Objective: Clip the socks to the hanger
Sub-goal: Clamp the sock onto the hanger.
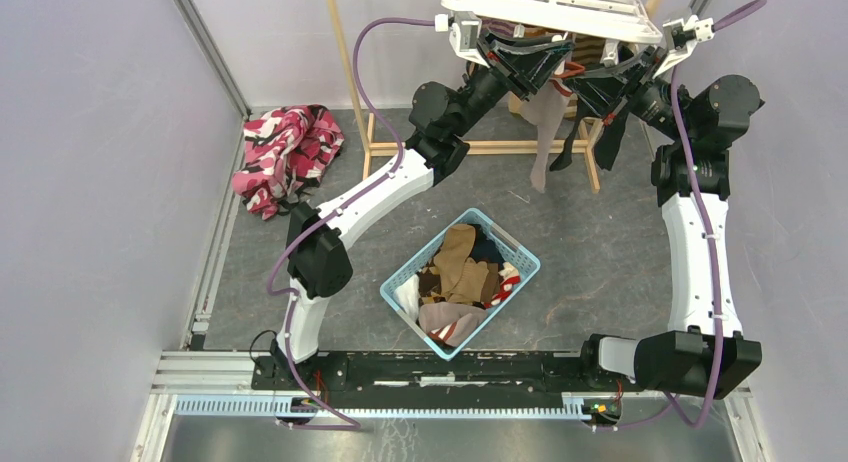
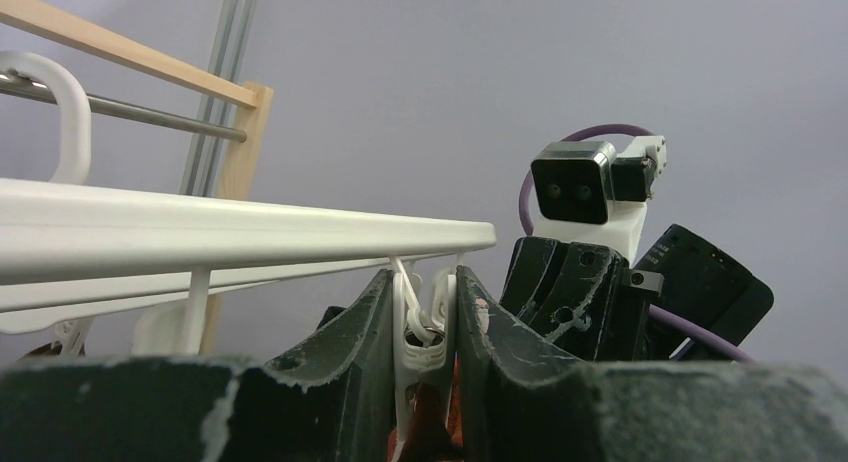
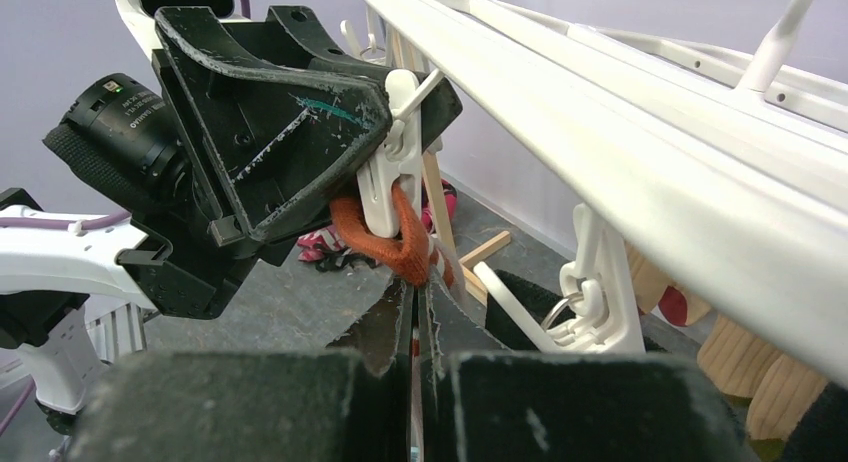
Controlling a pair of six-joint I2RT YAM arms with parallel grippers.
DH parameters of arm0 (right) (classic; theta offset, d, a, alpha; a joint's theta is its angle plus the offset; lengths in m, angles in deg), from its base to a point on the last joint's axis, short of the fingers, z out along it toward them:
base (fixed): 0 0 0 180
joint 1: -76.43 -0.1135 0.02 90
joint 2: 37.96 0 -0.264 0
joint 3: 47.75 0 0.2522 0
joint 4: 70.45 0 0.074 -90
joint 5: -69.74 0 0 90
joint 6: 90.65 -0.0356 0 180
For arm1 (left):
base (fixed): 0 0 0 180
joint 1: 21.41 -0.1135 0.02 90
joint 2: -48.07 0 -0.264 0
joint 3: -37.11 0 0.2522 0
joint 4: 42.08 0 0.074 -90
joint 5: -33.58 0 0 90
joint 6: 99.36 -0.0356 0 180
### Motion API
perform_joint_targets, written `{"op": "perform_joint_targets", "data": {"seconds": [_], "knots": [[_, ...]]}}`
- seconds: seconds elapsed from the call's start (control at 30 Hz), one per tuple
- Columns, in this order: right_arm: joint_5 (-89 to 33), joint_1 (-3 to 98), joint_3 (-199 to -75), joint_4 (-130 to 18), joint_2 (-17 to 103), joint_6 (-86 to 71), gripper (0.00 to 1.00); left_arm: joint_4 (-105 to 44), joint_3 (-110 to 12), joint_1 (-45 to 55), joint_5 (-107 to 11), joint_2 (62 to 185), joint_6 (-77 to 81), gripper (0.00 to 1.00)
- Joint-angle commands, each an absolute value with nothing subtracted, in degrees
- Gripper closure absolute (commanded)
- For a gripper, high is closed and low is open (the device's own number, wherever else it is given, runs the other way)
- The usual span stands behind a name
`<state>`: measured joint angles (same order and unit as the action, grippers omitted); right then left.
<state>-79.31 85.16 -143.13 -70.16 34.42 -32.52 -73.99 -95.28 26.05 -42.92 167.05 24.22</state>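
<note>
L arm & R arm: white link shells, black joint housings, purple cables alongside. Left claw black, triangular, scuffed, teal streak. Right claw black, chipped edges. White cam mount, black cam.

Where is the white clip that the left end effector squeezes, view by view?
Top external: not distinguishable, tucked under the hanger's near edge.
Left wrist: bottom centre, the clip gripped by the left end effector.
Right wrist: upper centre-left, just above the orange sock.
Shared landmark: the hanger's white frame.
</note>
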Motion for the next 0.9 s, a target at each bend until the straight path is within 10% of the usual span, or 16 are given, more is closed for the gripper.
{"op": "perform_joint_targets", "data": {"seconds": [0.0, 0.63, 0.87], "knots": [[-79.78, 85.02, -142.90, -73.56, 33.33, -34.24, 1.00, -76.97, -95.26, 25.88, -41.17, 165.23, 24.68, 0.94], [-79.67, 85.01, -142.59, -73.43, 33.94, -33.78, 1.00, -77.95, -92.71, 25.60, -40.79, 163.42, 27.38, 0.18], [-80.05, 85.04, -142.28, -70.05, 33.27, -29.49, 0.69, -78.19, -78.97, 25.61, -44.68, 155.15, 26.57, 0.02]]}}
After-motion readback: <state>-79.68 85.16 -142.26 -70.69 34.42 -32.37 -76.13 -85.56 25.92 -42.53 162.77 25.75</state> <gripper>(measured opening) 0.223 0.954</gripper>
